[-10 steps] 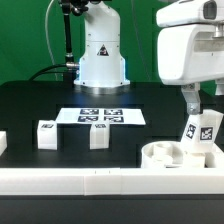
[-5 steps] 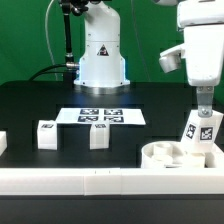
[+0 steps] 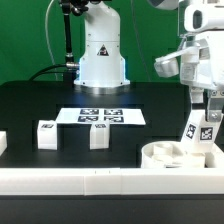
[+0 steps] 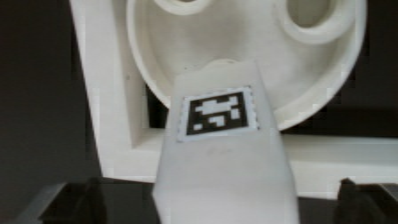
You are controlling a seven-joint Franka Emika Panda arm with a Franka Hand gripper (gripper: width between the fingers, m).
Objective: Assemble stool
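Now, tagged leg [image 3: 203, 131] leaning in seat [image 3: 152, 152], hand [image 3: 207, 102] open above it.

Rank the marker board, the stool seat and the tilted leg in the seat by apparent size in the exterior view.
1. The marker board and the seat: look alike in size; the seat is nearer the camera, so unranked.
2. The tilted leg: smallest.

This is a robotics lab. A white robot arm [image 3: 102, 60] with a warning sticker [image 3: 102, 53] stands at the back of a black bench [image 3: 30, 105]. On the bench lies a marker board [image 3: 100, 117] with printed square tags. The stool legs [image 3: 46, 134] carry such tags too. Behind everything is a plain green backdrop [image 3: 25, 35].
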